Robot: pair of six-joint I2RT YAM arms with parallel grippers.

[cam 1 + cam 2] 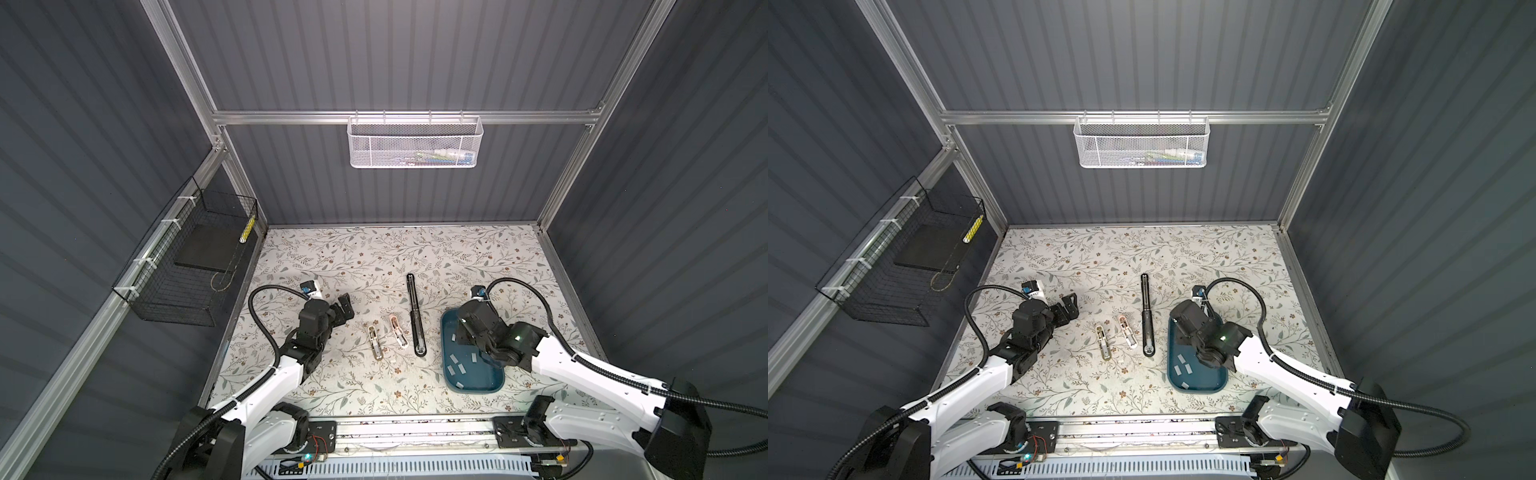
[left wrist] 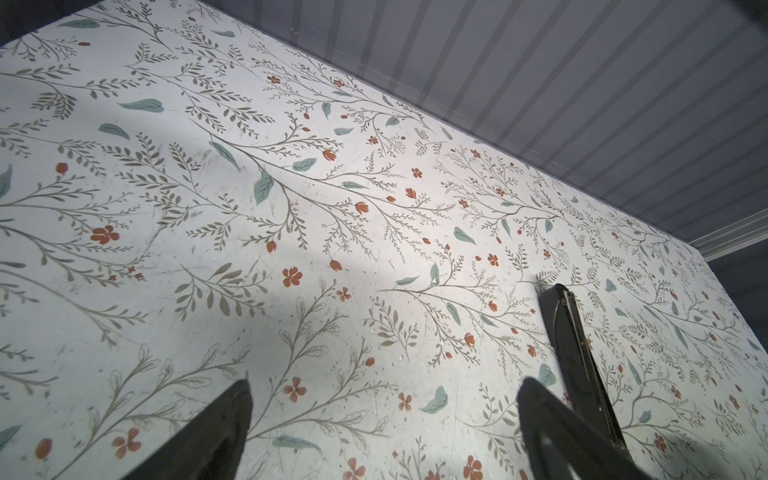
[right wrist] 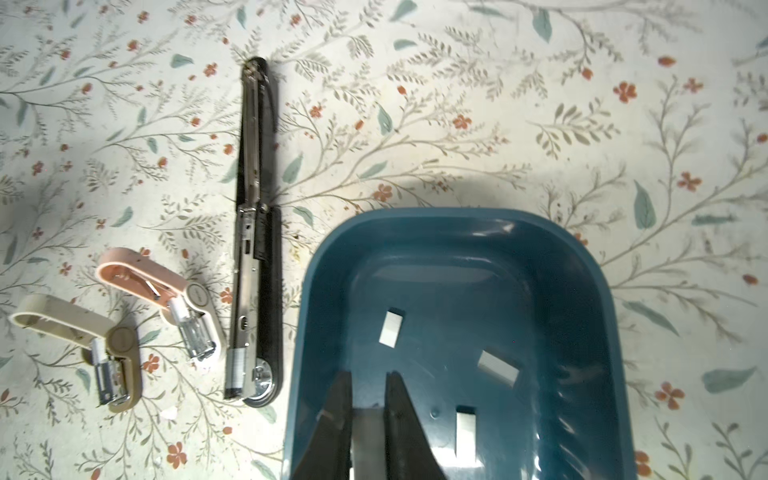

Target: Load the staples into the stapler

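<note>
The right gripper (image 3: 368, 380) hangs over the far end of a blue tray (image 3: 457, 214), its fingers (image 3: 338, 419) close together and pinching one staple strip (image 3: 368, 440). The strip's long axis runs along the fingers. More staples (image 3: 391, 328) lie flat and loose on the tray floor, each pointing a different way. In both top views they show as pale grey slips towards the near end of the tray (image 1: 473, 390).

The tray sits on the right side of the worktop (image 1: 332, 257). Just left of it lies a long black stapler (image 1: 415, 316), folded open flat, with its long axis running from the near edge towards the back wall. Left of that lie a small pink stapler (image 1: 398, 331) and a small beige stapler (image 1: 375, 341), both open and roughly parallel, tilted a little from the black one. Each small stapler has a mark on its round hinge cap, too small to read.

The left gripper (image 1: 345, 307) is spread wide and holds nothing, above bare worktop left of the staplers.

The worktop has a pale cover printed with leaves and small red flowers. Dark grey ribbed walls in an aluminium frame surround it. A white mesh basket (image 1: 415, 143) hangs on the back rail and a black wire basket (image 1: 187, 270) on the left wall.
</note>
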